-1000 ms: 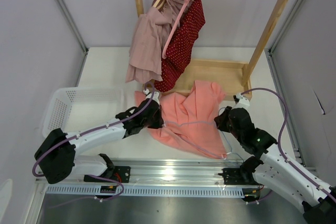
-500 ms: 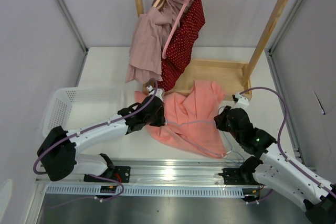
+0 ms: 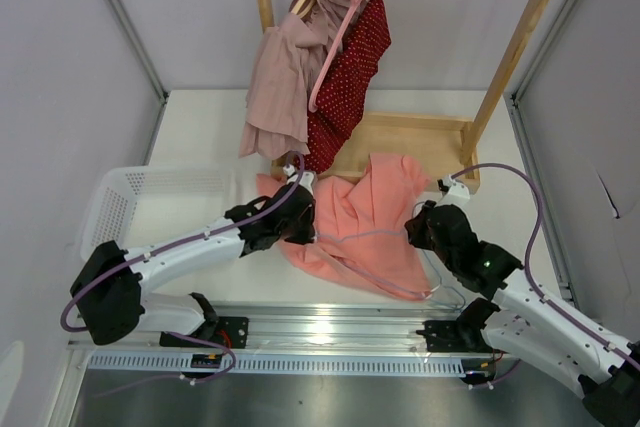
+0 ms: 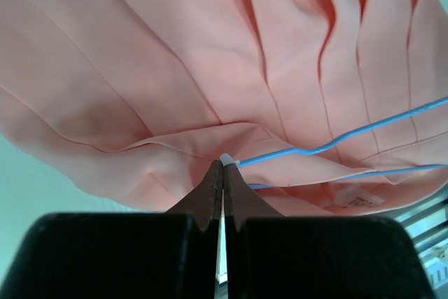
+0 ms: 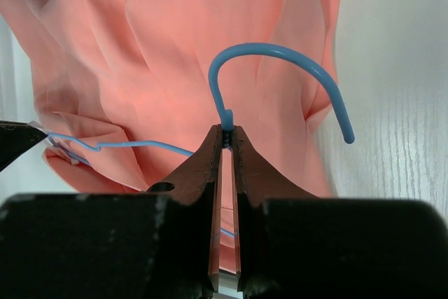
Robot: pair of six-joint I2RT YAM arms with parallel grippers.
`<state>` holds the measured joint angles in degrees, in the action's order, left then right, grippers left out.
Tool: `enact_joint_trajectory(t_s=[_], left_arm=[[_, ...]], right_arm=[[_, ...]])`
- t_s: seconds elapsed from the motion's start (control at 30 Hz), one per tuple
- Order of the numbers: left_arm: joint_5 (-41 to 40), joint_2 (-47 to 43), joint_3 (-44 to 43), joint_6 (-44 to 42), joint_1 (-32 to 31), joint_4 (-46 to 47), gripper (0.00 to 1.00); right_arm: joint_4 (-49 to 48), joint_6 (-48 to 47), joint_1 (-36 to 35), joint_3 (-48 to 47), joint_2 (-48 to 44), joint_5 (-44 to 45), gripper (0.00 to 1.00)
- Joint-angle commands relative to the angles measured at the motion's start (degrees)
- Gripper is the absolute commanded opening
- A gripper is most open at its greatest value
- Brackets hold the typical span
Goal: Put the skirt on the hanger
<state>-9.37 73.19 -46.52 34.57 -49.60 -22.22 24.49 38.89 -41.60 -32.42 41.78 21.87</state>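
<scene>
Label (image 4: 362, 201) on skirt (image 4: 210, 68) beside hanger (image 4: 364, 129), writing illegible

White table (image 3: 200, 132), nothing fancy. Wooden rack (image 3: 410, 137) stands at the far end, its flat base sitting right on the top. White mesh basket (image 3: 160, 175) is over on the left, near the front. The skirt (image 3: 370, 212) is lying rumpled in the middle, far edge up against the rack's base, waist toward the metal rail (image 3: 330, 332) at the near edge.
</scene>
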Motion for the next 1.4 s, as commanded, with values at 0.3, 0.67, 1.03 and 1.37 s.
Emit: enact_joint_trajectory(t_s=[0.3, 0.67, 1.03, 1.37], left_arm=[[-1.53, 3.10, -8.76, 0.06, -4.36, -1.07, 0.00], [-3.02, 4.16, -10.87, 0.24, -6.38, -1.25, 0.00], [-4.16, 1.17, -12.01, -3.45, -6.38, -3.70, 0.00], [-6.46, -2.00, -12.45, -5.65, -6.29, -5.47, 0.00]], right_arm=[[-2.34, -0.93, -3.22, -4.66, 1.81, 4.15, 0.00], [-6.56, 0.83, -4.27, -5.46, 1.46, 1.07, 0.00], [-15.61, 1.80, -4.45, -3.43, 1.55, -3.06, 0.00], [-14.03, 1.27, -4.45, -4.40, 0.50, -3.15, 0.00]])
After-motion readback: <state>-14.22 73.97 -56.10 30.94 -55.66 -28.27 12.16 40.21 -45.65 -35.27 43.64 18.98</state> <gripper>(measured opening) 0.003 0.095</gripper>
